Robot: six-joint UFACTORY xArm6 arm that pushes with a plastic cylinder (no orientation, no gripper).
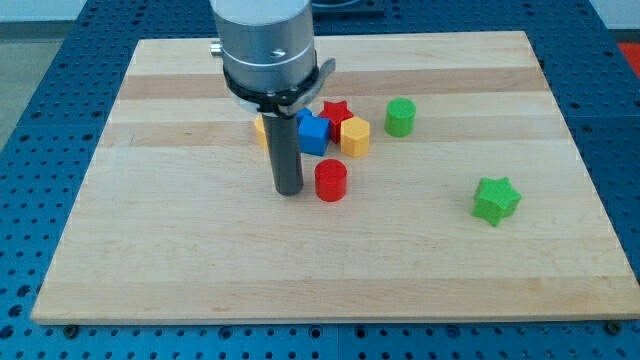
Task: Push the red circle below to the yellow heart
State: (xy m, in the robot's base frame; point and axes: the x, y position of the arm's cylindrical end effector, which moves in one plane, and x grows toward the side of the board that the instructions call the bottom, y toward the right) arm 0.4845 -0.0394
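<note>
Worktop (150, 250) of pale wooden planks lies on a blue perforated bench (30, 90), whose holes show past all four edges. No pincer shows here, only my tip (289, 191), the rod's lower end, resting on the wood just left of the red circle (331, 181), close beside it. Above them a cluster sits near the middle: a blue block (314, 134), a red star (335, 112) behind it, a yellow block (355, 136) on the view's right, which is a hexagon, and another yellow block (260, 128) half hidden behind the rod. A green cylinder (400, 117) stands right of the cluster, apart from it; a green star (496, 199) lies well apart toward the right edge. Bare wood spreads across the view's left and bottom.
</note>
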